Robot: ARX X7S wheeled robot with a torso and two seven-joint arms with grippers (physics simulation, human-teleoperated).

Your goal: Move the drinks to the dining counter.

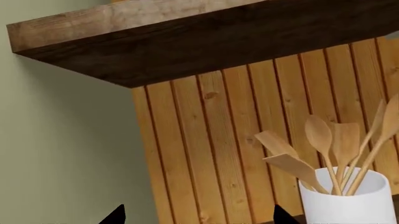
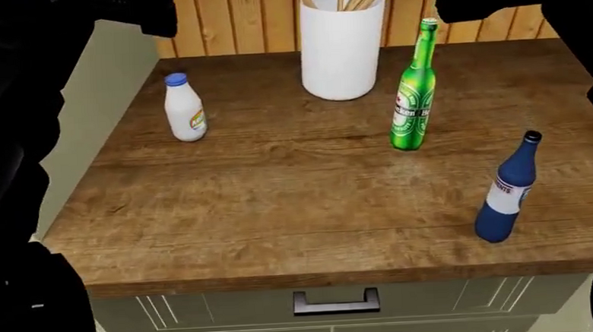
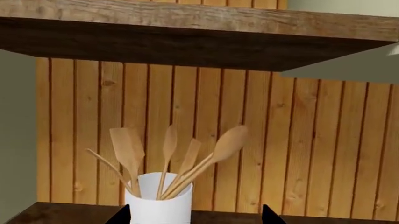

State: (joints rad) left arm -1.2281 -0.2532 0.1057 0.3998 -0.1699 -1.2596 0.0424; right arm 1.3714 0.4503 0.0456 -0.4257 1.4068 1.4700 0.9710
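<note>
Your right gripper (image 3: 194, 215) is hovering with jaws parted and empty, facing the wall above the drawer counter (image 2: 278, 212), while the upright green bottle (image 2: 413, 99) is standing below, nearer this arm than the left.

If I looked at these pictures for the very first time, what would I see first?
Probably the tall green bottle standing in the middle-right of the dark wood counter, shiny and bright. Right behind it is a big white pot stuffed with wooden spoons, against the plank wall. Then you'd spot the little white bottle on the left and the blue bottle near the right edge.
</note>
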